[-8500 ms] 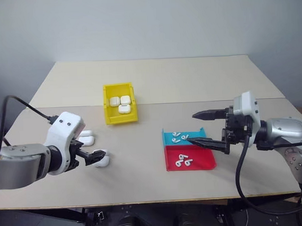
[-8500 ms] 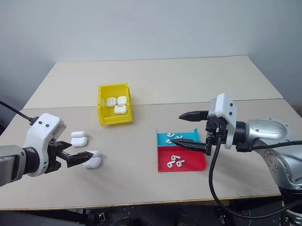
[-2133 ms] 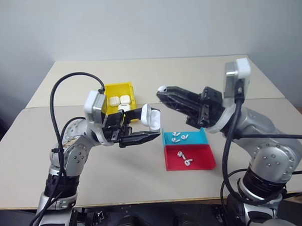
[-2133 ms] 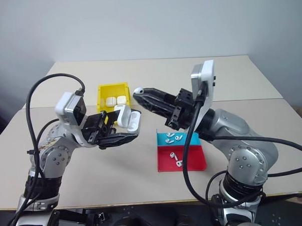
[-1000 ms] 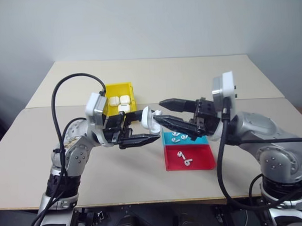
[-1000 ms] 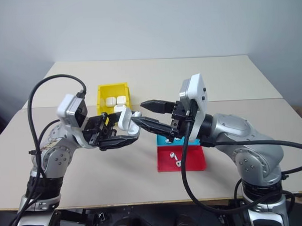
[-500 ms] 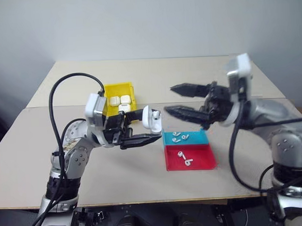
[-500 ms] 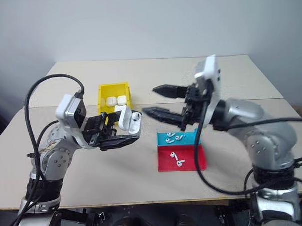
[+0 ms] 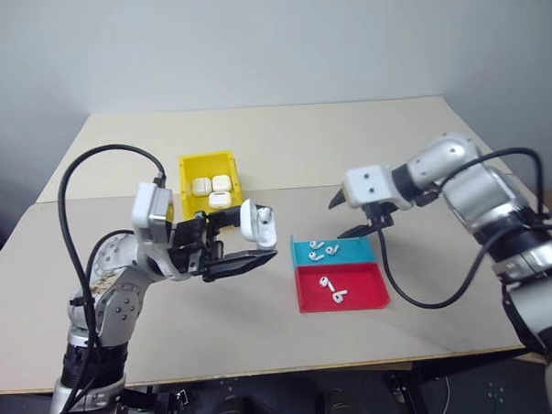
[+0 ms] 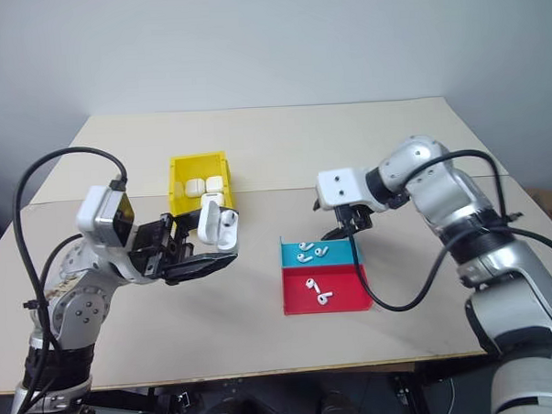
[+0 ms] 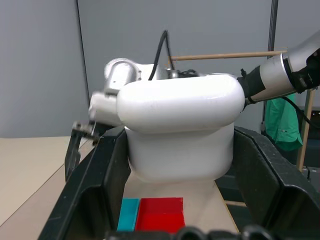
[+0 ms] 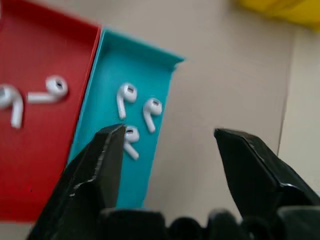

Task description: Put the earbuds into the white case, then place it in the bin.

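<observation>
My left gripper (image 9: 250,247) is shut on the white case (image 9: 256,224), held above the table with its lid open; the same case (image 11: 180,110) sits between the black fingers in the left wrist view. My right gripper (image 9: 342,217) points down, open and empty, over the far edge of the blue tray (image 9: 353,250). Three earbuds (image 12: 131,105) lie in that blue tray (image 12: 100,165), just beside the right gripper (image 12: 169,131). Two more earbuds (image 9: 333,289) lie in the red tray (image 9: 364,293). The yellow bin (image 9: 187,188) stands behind the left gripper.
Three closed white cases (image 9: 211,187) lie in the yellow bin. Blue and red trays adjoin each other at the table's middle right. A seam runs across the tabletop (image 9: 282,133) behind the bin. Black cables hang from both arms.
My right arm swung away from the case, out to the right and down, and now points at the blue tray. The left gripper kept hold of the case and barely moved.
</observation>
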